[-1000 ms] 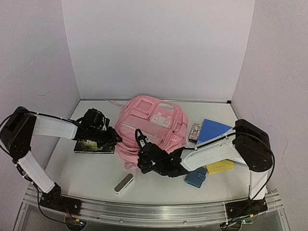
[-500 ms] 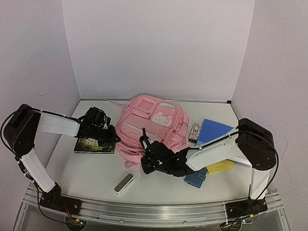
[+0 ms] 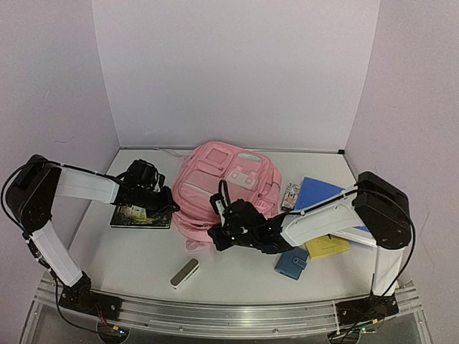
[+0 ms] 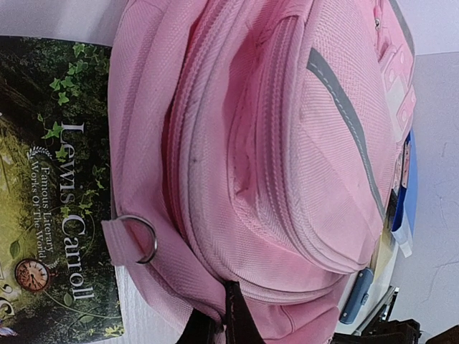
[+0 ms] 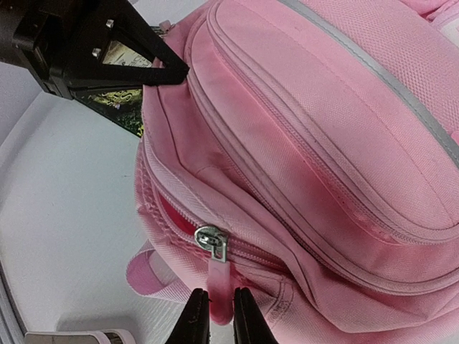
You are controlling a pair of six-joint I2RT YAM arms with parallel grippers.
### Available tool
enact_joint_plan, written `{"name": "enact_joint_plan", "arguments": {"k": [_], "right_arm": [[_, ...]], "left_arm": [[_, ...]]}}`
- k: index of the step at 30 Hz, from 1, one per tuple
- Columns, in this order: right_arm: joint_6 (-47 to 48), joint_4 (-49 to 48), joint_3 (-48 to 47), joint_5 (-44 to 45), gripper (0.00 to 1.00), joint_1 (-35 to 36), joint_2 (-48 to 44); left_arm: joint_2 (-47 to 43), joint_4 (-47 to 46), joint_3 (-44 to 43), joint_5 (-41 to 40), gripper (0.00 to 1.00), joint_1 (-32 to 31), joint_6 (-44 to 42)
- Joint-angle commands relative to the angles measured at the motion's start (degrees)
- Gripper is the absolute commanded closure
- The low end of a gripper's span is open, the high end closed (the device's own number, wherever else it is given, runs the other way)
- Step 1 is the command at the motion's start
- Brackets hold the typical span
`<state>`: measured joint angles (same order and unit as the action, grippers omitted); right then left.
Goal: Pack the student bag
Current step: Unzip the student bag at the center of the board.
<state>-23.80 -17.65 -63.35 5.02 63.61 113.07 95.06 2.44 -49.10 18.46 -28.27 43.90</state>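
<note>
- The student bag (image 3: pixel 228 188) lies flat in the middle of the tabletop (image 3: pixel 129 259), its top toward the far edge and its front pockets facing up
- The left tool (image 3: pixel 170 208) is at the bag's left side; its fingers are pinched together on a fold of the pink fabric there
- The right tool (image 5: pixel 219 319) is at the bag's near end, with its two fingers pressed against either side of the pink zip pull tab (image 5: pixel 220 283), clamping it
- That tab hangs from a metal slider (image 5: pixel 212 242) on the zip that runs round the bag's near end
- A grey strip (image 4: pixel 343 111) crosses the bag's front panel, and a metal ring (image 4: pixel 138 239) hangs on a pink loop at its side
- A book (image 3: pixel 138 216) with a dark green cover reading "Lewis Carroll" lies flat toward the left edge, touching the bag's left side
- A white oblong case (image 3: pixel 184 274) lies near the front edge, apart from the bag
- Toward the right edge are a blue folder (image 3: pixel 320 191) and a yellow pad (image 3: pixel 328 247); a blue pouch (image 3: pixel 291 265) lies just beside the pad, partly under the right arm
</note>
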Motion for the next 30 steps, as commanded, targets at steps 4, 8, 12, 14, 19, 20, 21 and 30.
{"name": "enact_joint_plan", "arguments": {"k": [4, 8, 12, 14, 19, 20, 21, 30], "right_arm": [[0.86, -2.30, -3.76, -2.01, 0.81, -0.39, 2.61], [1.03, -2.15, -5.20, -1.23, 0.81, -0.47, 4.15], [-0.09, 0.36, -6.86, 1.12, 0.80, -0.61, 5.51], [-0.70, 2.86, -8.06, 3.11, 0.80, -0.62, 6.30], [-3.84, 9.52, -11.68, 6.32, 0.75, -0.64, 8.83], [-4.51, 10.22, -12.06, 6.48, 0.75, -0.65, 9.05], [-5.31, 10.81, -12.40, 6.63, 0.75, -0.62, 9.23], [-7.28, 11.86, -12.41, 6.89, 0.93, -0.63, 8.07]], "left_arm": [[0.84, -2.21, -2.51, 1.05, 1.00, 0.31, -0.83], [1.00, -2.14, -2.68, 1.13, 1.00, 0.32, -0.90], [0.79, -1.84, -2.73, 1.11, 1.00, 0.30, -0.92], [0.58, -1.75, -2.75, 0.93, 1.00, 0.31, -0.91], [0.10, -1.65, -3.00, 0.94, 1.00, 0.34, -0.92], [0.05, -1.65, -3.01, 0.92, 1.00, 0.33, -0.90], [-0.02, -1.65, -3.02, 0.88, 1.00, 0.32, -0.92], [-0.82, -0.15, -3.63, -0.25, 1.00, 0.40, -1.81]]}}
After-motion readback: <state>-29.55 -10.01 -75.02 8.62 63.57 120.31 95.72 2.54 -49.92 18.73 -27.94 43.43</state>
